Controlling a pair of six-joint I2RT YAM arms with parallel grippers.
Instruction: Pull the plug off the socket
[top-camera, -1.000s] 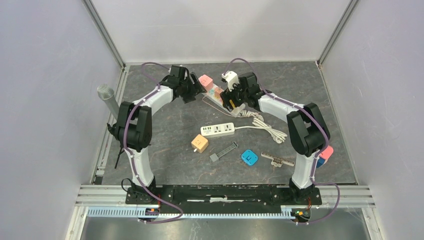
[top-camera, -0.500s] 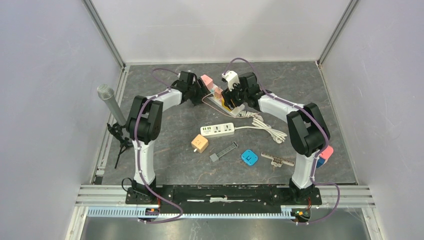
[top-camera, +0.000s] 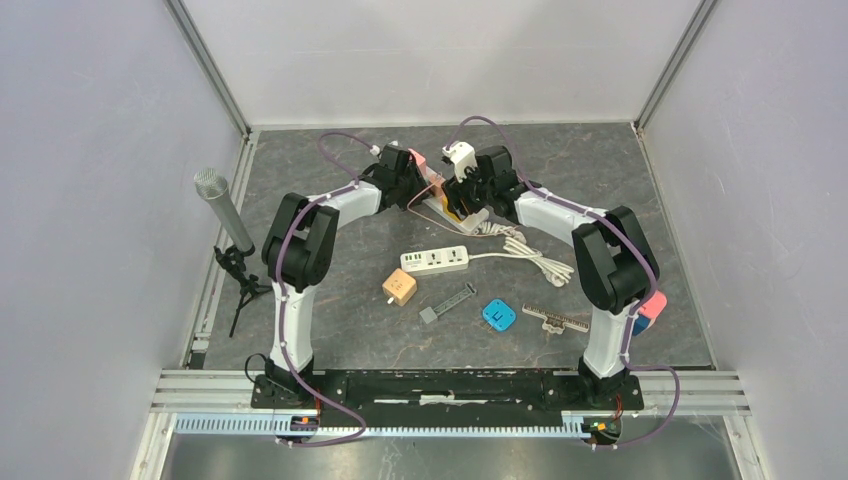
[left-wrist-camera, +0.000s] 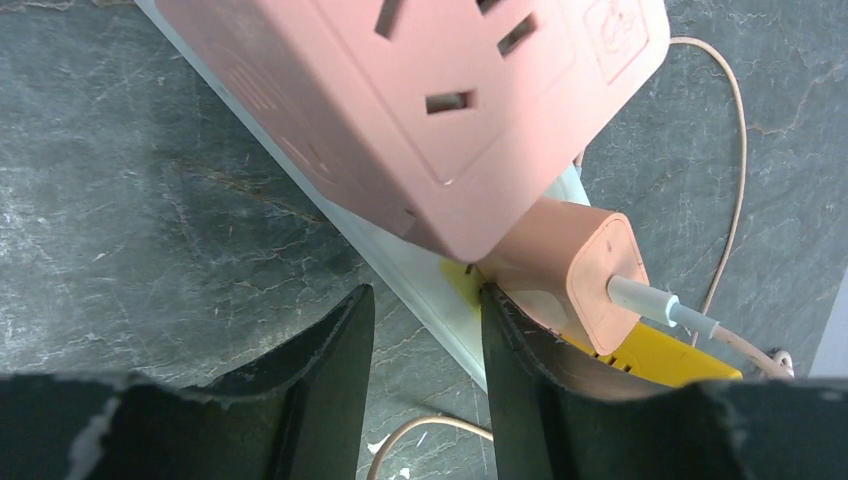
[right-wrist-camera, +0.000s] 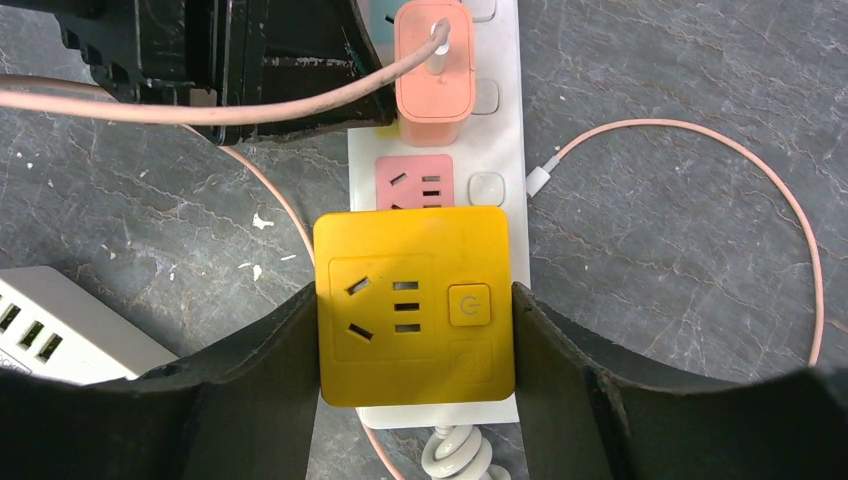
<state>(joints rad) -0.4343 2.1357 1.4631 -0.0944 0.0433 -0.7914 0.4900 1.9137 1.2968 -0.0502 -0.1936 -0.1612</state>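
A white power strip (right-wrist-camera: 500, 130) lies at the back middle of the table (top-camera: 330, 250). A yellow cube adapter (right-wrist-camera: 413, 305), a pink charger plug (right-wrist-camera: 434, 65) with a thin pink cable (right-wrist-camera: 700, 150), and a pink cube adapter (left-wrist-camera: 420, 100) sit on it. My right gripper (right-wrist-camera: 413, 330) is shut on the yellow cube, one finger on each side. My left gripper (left-wrist-camera: 425, 300) is open at the strip's edge (left-wrist-camera: 400, 265). Its right finger touches the side of the pink charger (left-wrist-camera: 570, 270), and nothing lies between the fingers. In the top view the left gripper (top-camera: 405, 172) and the right gripper (top-camera: 462, 205) meet over the strip.
A second white power strip (top-camera: 435, 260) with a coiled cord lies in the middle. Nearer are an orange cube (top-camera: 399, 287), a grey bar (top-camera: 447, 303), a blue adapter (top-camera: 498, 315) and a comb (top-camera: 555, 320). A microphone on a stand (top-camera: 222, 205) stands at the left.
My left arm has swung right, bringing its gripper up to the pink adapter and charger on the strip. The right gripper has stayed on the yellow cube.
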